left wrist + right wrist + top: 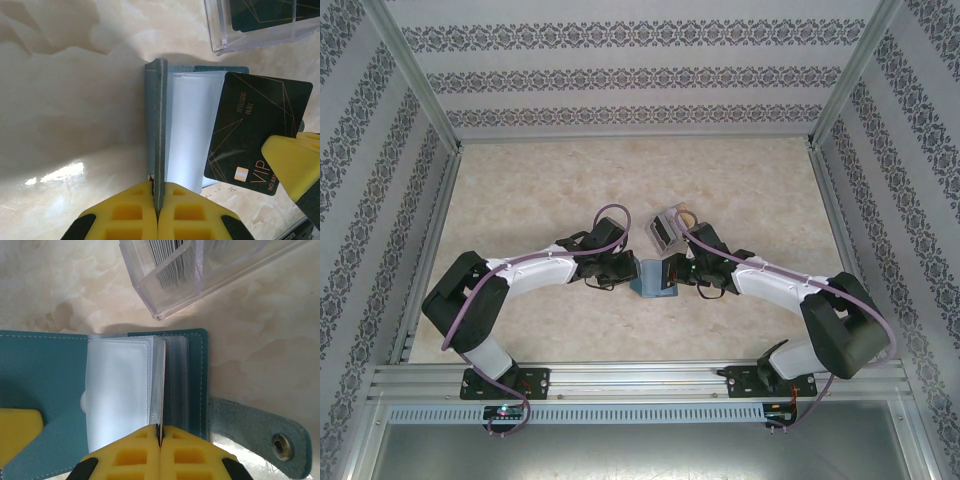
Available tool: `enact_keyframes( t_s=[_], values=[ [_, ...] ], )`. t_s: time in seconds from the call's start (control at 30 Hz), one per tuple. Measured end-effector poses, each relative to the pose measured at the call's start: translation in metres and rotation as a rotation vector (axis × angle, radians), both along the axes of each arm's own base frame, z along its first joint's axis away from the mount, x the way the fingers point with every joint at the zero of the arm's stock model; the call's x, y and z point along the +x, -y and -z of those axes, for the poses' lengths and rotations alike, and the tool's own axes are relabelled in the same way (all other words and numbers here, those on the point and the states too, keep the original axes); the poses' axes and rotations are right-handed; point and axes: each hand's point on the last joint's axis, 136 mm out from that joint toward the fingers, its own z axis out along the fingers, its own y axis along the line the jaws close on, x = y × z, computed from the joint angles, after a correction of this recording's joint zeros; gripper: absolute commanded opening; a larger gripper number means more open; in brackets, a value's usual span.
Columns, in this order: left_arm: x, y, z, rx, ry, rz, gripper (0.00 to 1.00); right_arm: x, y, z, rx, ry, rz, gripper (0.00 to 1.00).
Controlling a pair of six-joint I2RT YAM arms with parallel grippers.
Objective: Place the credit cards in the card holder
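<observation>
Bright, even light from above in all views. Glare patch on counter point(57, 174), lower left of left wrist view, w/ soft shadows upper left. Bottom edge: left tool point(157, 192) (v. close to lens) slightly blurred.

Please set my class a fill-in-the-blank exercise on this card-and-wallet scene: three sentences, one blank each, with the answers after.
1. The left gripper is shut on the cover of the ____ card holder.
2. The right gripper pinches a dark credit card marked with the letters ____.
3. More cards stand in a ____ plastic box.

Missing words: teal; VIP; clear.
</observation>
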Motion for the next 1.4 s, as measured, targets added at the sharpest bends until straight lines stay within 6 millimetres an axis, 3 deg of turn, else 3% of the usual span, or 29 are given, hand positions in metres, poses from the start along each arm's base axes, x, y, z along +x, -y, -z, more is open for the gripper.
enact_keyframes(
  t_s=[0.17,0.4,0.67,0.9,1.13,1.4],
  values=[
    [0.000,0.000,0.001,0.000,-0.002,0.001,0.00,0.000,-0.001,-0.006,0.012,0.013,-0.003,0.00],
    [0.001,0.006,0.005,-0.022,-0.010,0.012,0.00,0.001,-0.010,0.004,0.036,-0.016,-0.011,0.00],
    [0.005,0.013,0.004,-0.083,0.005,0.025,0.01,0.004,-0.021,-0.004,0.084,-0.007,-0.017,0.00],
    [0.002,0.004,0.029,-0.101,-0.036,-0.005,0.01,0.002,-0.026,-0.018,0.134,-0.003,-0.023,0.00],
    [0.001,0.005,0.031,-0.106,-0.034,-0.003,0.01,0.006,-0.011,-0.056,0.164,0.086,0.013,0.00],
    [0.001,0.004,0.035,-0.100,-0.041,-0.003,0.01,0.002,0.017,-0.040,0.050,0.047,0.071,0.00]
  ],
)
